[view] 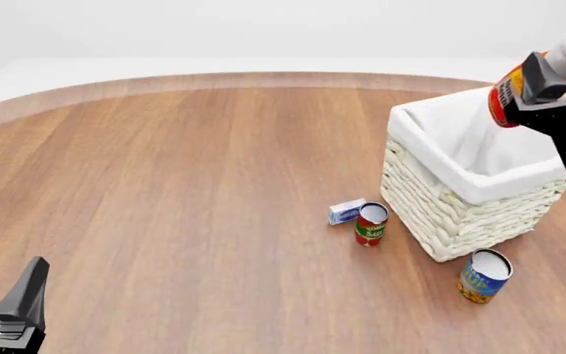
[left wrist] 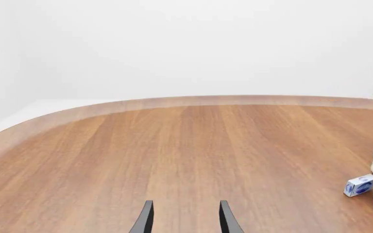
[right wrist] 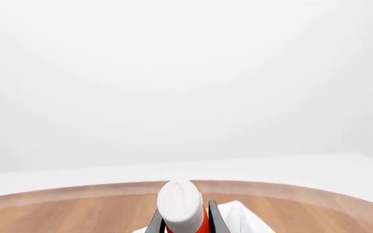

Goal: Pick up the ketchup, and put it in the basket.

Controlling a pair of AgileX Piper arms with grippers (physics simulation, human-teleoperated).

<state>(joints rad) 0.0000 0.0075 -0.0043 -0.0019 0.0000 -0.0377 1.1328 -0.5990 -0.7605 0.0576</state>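
ketchup (view: 519, 81) | pinched in right end effector (view: 544, 77) | above basket (view: 460, 199)

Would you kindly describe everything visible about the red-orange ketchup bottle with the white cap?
The red-orange ketchup bottle has a white round cap and a yellowish label with dark lettering. It looks like plastic. The right gripper is shut on it, holding it in the air, tilted with the cap pointing up and to the right in the front view. It hangs above the far right part of the cream woven wicker basket, touching nothing but the black fingers.
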